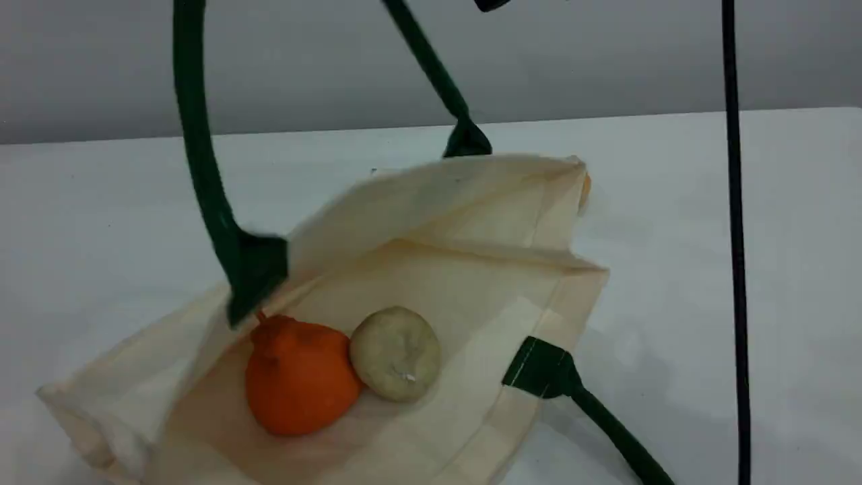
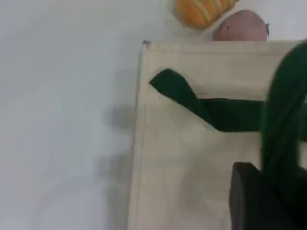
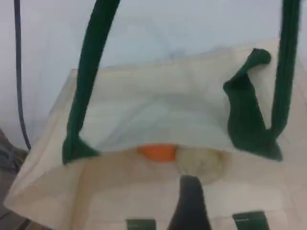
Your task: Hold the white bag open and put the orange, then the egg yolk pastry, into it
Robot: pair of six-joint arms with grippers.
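The white bag (image 1: 471,289) lies on the table with its mouth gaping toward the scene camera. Inside it, side by side and touching, rest the orange (image 1: 300,380) and the egg yolk pastry (image 1: 396,353). One green handle (image 1: 195,135) loops up out of the top of the scene view, and the bag's upper edge is blurred. Neither gripper shows in the scene view. In the left wrist view the handle (image 2: 283,110) runs beside my left fingertip (image 2: 249,196); a grip cannot be made out. My right fingertip (image 3: 189,201) hovers above the bag (image 3: 158,105), over the orange (image 3: 156,152) and pastry (image 3: 201,163), holding nothing.
The bag's other green handle (image 1: 606,417) lies on the table toward the front right. A black cable (image 1: 737,269) hangs down at the right. A golden bread roll (image 2: 201,9) and a pink fruit (image 2: 240,29) sit just beyond the bag's far edge.
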